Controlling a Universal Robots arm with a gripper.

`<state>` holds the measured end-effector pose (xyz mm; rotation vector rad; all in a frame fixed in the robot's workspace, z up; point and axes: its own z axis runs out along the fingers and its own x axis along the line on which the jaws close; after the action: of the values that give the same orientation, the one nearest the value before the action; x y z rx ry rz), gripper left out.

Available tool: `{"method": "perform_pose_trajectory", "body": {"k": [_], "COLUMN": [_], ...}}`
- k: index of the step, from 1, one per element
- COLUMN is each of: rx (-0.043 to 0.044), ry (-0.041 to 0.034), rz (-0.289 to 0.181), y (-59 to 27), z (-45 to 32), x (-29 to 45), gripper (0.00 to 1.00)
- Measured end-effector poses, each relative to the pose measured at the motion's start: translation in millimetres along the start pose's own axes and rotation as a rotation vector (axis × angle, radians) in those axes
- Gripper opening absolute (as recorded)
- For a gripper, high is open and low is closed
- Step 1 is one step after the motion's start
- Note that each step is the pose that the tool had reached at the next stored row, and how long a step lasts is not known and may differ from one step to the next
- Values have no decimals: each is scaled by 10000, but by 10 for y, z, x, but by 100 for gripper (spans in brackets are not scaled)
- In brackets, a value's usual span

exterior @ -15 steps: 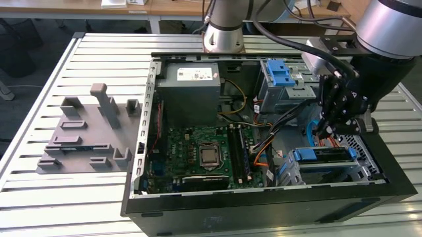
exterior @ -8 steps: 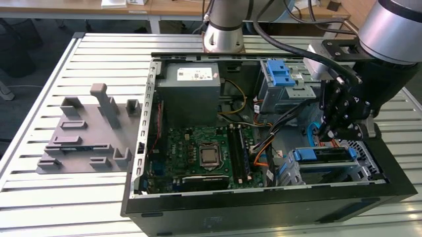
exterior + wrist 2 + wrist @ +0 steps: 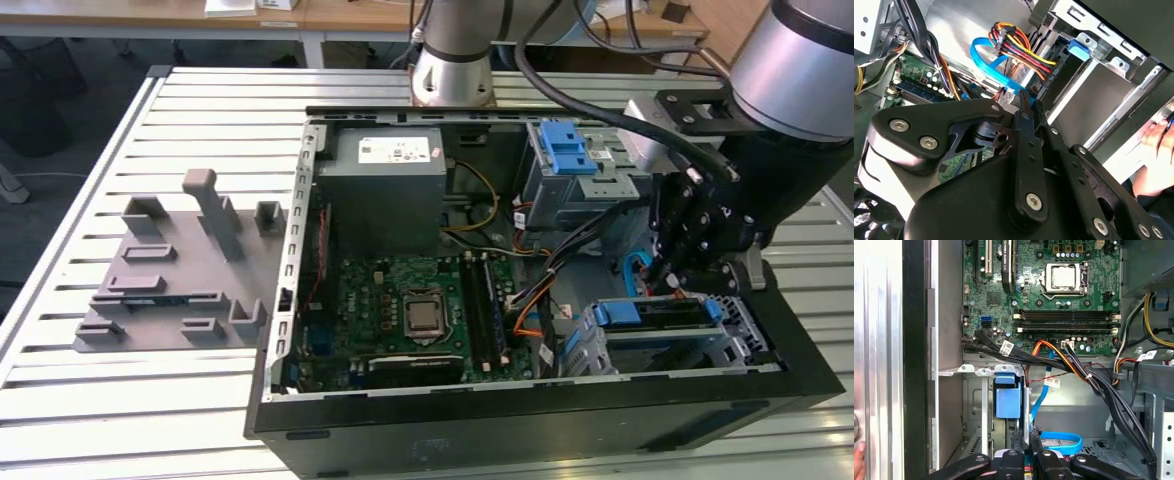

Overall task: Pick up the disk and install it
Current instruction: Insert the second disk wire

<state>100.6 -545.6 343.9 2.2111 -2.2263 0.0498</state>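
Fingers: I see them drawn together at the tips, with only a sliver between them in the first wrist view; I cannot make out anything held.
Gripper: the gripper (image 3: 675, 288) hangs inside the open computer case (image 3: 534, 415), low over its corner at the exterior view's right; in the first wrist view its tips (image 3: 1027, 436) point down beside a looped blue cable (image 3: 1060, 442).
Disk: the disk (image 3: 661, 313) sits in its blue frame in the metal drive cage (image 3: 727, 345) at that same corner of the case, just beside the gripper and below it. I cannot tell whether they touch.
Case: it lies on its side near the middle of the slatted table (image 3: 160, 410), circuit board (image 3: 400, 310) facing up.
Table's left side in the exterior view: a grey plastic fixture (image 3: 174, 275) stands right beside the case.
Hand: a person's hand (image 3: 1159, 150) rests at the case's outer wall in the second wrist view.
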Motion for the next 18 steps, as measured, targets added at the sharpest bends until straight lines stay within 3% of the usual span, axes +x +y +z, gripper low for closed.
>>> {"method": "perform_pose_trajectory", "body": {"k": [18], "rx": [0], "ry": [-7], "rz": [0], "y": [1], "z": [72], "x": [59], "gripper": [17]}}
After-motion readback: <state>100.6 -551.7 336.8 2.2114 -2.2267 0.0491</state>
